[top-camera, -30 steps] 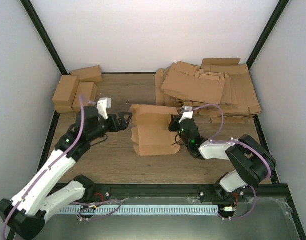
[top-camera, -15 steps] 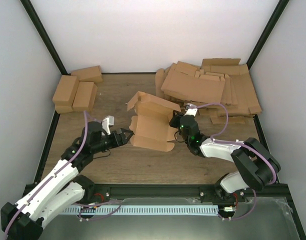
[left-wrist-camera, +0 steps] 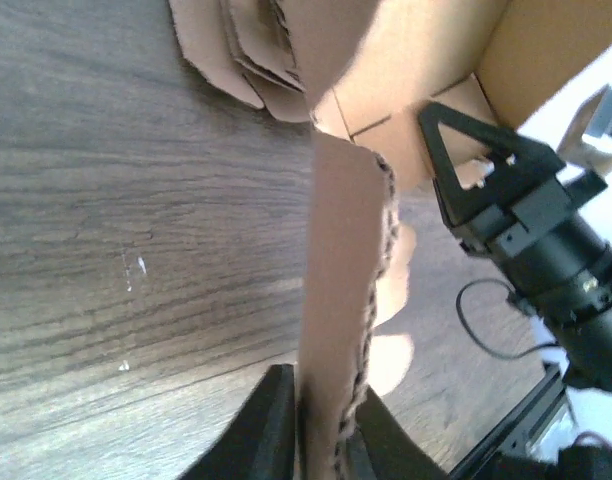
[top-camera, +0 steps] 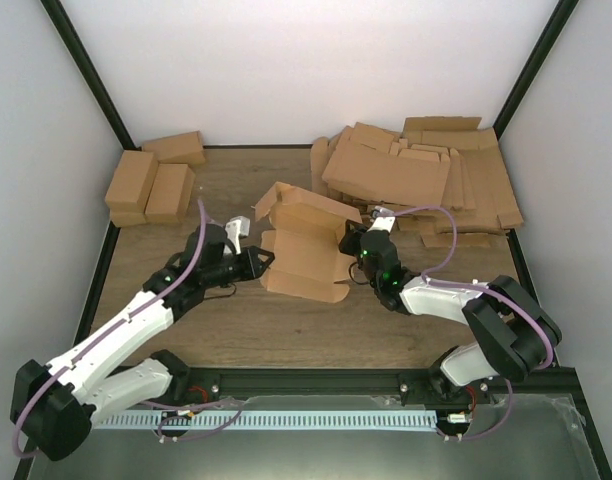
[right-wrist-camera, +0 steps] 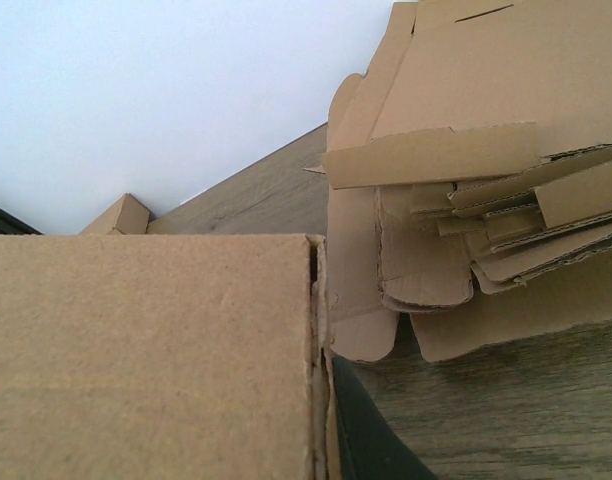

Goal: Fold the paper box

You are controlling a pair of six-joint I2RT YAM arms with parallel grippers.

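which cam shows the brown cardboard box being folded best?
Top external: the whole plain brown cardboard box shows in one frame, partly folded, flaps raised. Left wrist shows only one flap edge-on, plus a bit of the body behind it. Right wrist shows just one flat panel filling its lower left.

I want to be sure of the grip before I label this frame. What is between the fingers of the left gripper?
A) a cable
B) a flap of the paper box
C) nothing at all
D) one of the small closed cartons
B: in the left wrist view a brown flap of the paper box stands edge-on in the left gripper, with a dark finger against each side.
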